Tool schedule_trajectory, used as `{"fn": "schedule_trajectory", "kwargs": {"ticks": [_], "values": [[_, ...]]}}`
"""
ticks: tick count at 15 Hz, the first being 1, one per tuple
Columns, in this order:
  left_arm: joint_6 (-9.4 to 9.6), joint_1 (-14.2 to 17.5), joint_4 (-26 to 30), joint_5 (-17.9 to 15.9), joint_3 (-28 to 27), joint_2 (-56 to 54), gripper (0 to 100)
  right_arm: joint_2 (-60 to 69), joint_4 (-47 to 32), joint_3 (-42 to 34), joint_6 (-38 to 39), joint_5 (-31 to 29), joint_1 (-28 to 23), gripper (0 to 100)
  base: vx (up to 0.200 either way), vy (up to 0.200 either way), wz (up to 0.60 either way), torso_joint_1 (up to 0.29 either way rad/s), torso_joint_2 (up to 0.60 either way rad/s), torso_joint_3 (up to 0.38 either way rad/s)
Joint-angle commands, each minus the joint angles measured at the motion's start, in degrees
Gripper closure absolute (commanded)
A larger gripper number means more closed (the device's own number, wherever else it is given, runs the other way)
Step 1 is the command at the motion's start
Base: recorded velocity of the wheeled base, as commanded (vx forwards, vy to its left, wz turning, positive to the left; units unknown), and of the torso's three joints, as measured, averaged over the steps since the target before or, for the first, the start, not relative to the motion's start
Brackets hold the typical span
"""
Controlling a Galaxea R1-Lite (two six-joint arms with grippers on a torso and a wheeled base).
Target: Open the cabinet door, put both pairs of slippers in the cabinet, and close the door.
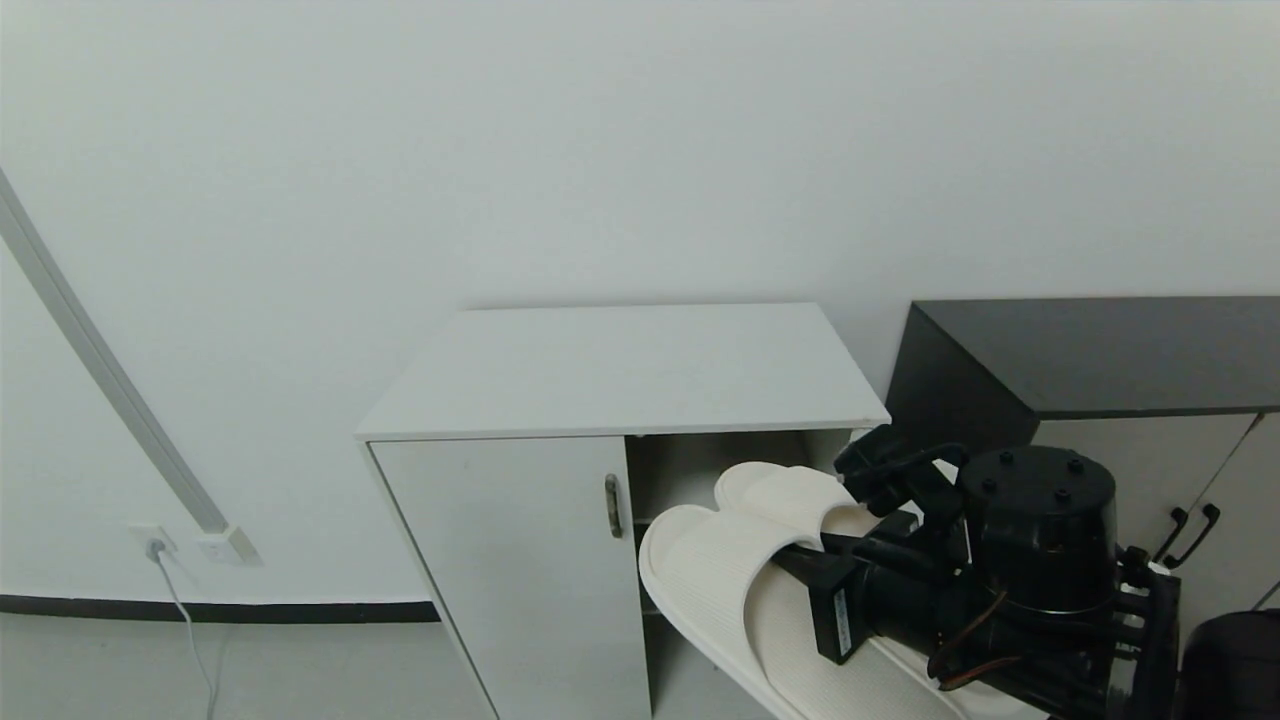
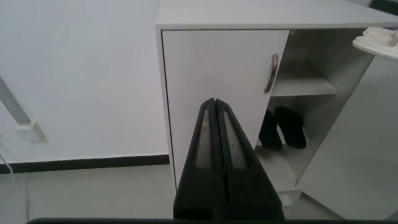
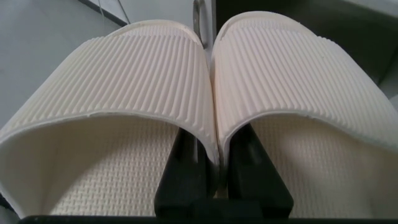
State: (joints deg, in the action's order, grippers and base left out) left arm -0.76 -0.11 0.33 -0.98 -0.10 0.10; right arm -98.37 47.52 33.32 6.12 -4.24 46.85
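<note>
Head view is showing the white cabinet (image 1: 620,370) standing against the wall, its left door (image 1: 510,560) sitting shut with a metal handle (image 1: 613,506) along the inner edge, and its right half (image 1: 700,460) lying open. The right gripper (image 3: 216,183) is holding a pair of cream ribbed slippers (image 1: 720,570) side by side, toes pointing at the open upper compartment just under the top board. Whether the toes are crossing the cabinet's front edge cannot be told.

From the right wrist view, one black finger (image 3: 180,174) is sitting inside each slipper, and the two are pinching the slippers' inner strap walls together, so the pair is being gripped along its middle seam.

In the left wrist view, the left gripper (image 2: 215,112) is hanging well in front of the shut door with its fingers pressed flat against each other and nothing between them. Beyond it, a shelf (image 2: 305,86) is dividing the open half. Under that shelf a black pair of footwear (image 2: 283,127) is standing on the cabinet floor, leaning toward the back. The swung-out right door (image 2: 360,137) is taking up that side, and the toe of a cream slipper (image 2: 379,38) is showing above it.

A black-topped cabinet (image 1: 1090,350) is standing just beside the white one on the robot's right. On the wall to the left, a slanted conduit (image 1: 90,370) is running down to a socket (image 1: 152,540) with a cable (image 1: 190,630) hanging from it.
</note>
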Motion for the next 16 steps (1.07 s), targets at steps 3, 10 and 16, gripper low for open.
{"fn": "schedule_trajectory", "kwargs": {"ticks": [3, 10, 16], "values": [[-0.04, 0.02, 0.02, 0.01, 0.01, -0.01, 100, 0.02, 0.12, -0.45, -0.06, 0.02, 0.0, 100, 0.0, 0.0, 0.0, -0.232, 0.55, 0.32], [-0.04, -0.07, 0.02, 0.01, 0.01, -0.01, 100, -0.07, 1.0, -0.89, -0.49, -0.06, 0.0, 100, 0.0, 0.0, 0.0, -0.203, 0.52, 0.318], [-0.12, 0.02, 0.02, 0.01, 0.01, -0.01, 100, -0.25, 1.08, -0.97, -0.76, -0.06, 0.0, 100, 0.0, 0.0, 0.0, -0.161, 0.48, 0.323]]}}
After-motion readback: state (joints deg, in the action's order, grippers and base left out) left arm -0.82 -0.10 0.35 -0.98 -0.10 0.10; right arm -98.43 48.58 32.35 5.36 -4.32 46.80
